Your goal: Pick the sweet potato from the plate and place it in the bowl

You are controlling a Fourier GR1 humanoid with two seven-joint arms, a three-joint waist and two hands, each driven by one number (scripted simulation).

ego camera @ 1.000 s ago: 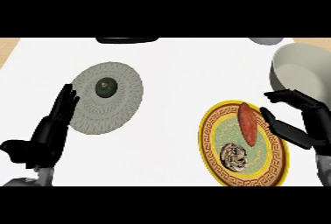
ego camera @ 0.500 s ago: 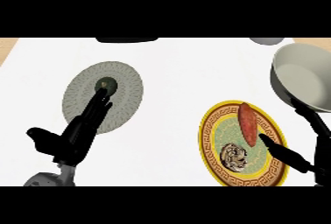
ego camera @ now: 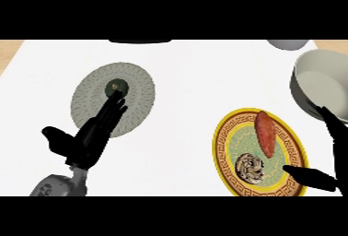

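Sweet potato [ego camera: 266, 132] lies on the yellow-rimmed plate [ego camera: 227, 138], in its upper right part, untouched. Its long axis runs roughly from 12 to 6 o'clock, tilted slightly, with the narrow end toward 6. My right hand [ego camera: 325, 152] is clearly the nearer one: its fingers [ego camera: 336, 130] stand spread apart at the plate's 3 o'clock edge, the thumb reaching in at about 5 o'clock, so the potato sits toward 9 o'clock from the fingers, close but not touching. The bowl [ego camera: 319, 87] waits at 1 o'clock from the plate, just beside it. I judge a sideways close across the short axis is what comes next. My left hand [ego camera: 92, 136] rests open over the grey-green plate [ego camera: 136, 87], well apart on the counter [ego camera: 190, 69].
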